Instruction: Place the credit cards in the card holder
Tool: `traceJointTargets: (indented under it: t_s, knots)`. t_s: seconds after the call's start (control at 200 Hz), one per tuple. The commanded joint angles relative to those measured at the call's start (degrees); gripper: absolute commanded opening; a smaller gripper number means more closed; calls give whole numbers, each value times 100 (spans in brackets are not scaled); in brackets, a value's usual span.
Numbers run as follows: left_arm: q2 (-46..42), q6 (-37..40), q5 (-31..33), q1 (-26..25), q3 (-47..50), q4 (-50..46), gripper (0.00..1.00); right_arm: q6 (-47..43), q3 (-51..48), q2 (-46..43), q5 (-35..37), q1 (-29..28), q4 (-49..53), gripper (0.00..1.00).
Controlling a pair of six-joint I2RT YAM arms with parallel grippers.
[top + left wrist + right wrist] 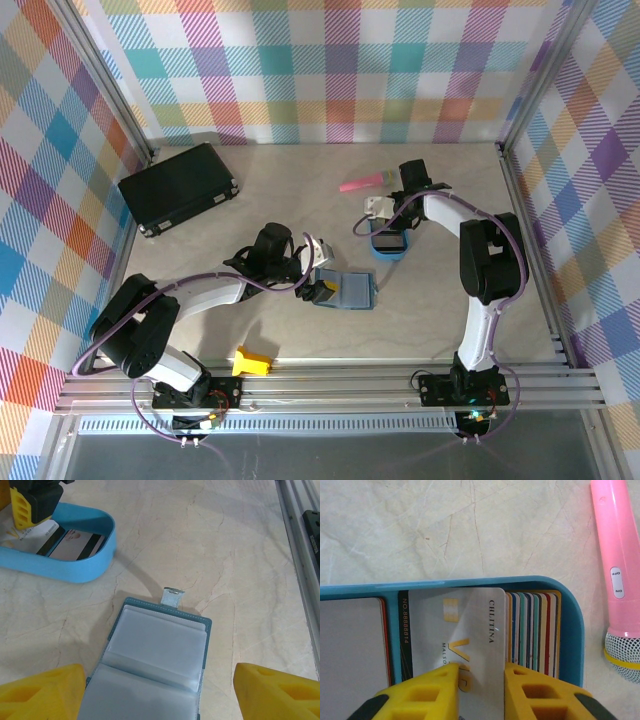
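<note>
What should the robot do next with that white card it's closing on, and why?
Probably grip the white card and lift it up and clear of the blue tray. The right gripper is still closing its jaws on it, but it is over the tray's other cards, and the card holder lies open apart from the tray.

Your left pincer (322,287) at the open card holder's (352,290) left edge; right pincer (388,228) points down into the blue tray (391,256).
</note>
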State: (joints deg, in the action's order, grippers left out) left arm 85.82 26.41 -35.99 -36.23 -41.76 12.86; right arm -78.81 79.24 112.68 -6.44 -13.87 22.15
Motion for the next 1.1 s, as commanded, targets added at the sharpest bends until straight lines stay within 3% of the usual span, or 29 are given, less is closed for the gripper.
traceJointTargets:
  t_s: [0.0,0.84,1.095]
  knots:
    - [57,-13,-215,32,-61,158,78,47,84,34,-30,29,263,21]
    - [109,-115,-321,37,-99,155,78,254,364,-171,-121,78,1039,0]
    - [104,-126,-327,37,-99,155,78,373,397,-271,-136,121,1150,0]
